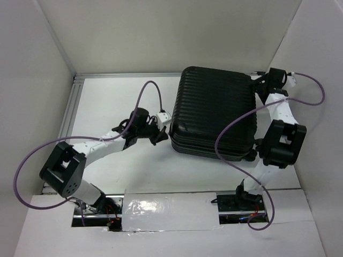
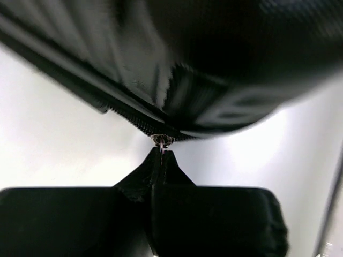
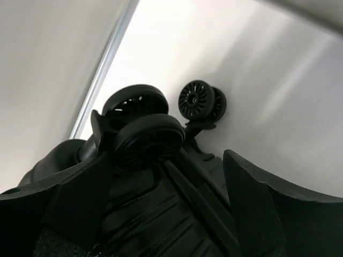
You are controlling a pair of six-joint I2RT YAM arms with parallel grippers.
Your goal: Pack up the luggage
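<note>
Two tools, one case. My left tool (image 2: 161, 158) is clenched, and the small metal zipper pull (image 2: 162, 140) sits pinched at its very tips, as far as I can tell. Directly past those tips runs the zip seam of the luggage (image 1: 214, 110), which lies flat and closed on the bench (image 1: 112, 101). I judge the pinch is there to draw the zip along the seam and finish shutting the case.

My right tool (image 3: 169, 193) is at the opposite, far corner of the luggage. Its fingers (image 3: 257, 203) are spread, with the shell's corner between them and not clamped. The nearer wheel (image 3: 147, 140) stands just ahead of the gap and a second wheel (image 3: 197, 99) is a little beyond it. This is not a brace: the tool is open and moving fast, not holding the case still.

Those wheels crowd the right tool's gap and could catch a finger as it closes. My right arm's purple cable (image 1: 236, 128) drapes across the lid. Beyond both tools the white walls (image 1: 32, 64) close in, tightest on the right tool's outer side.
</note>
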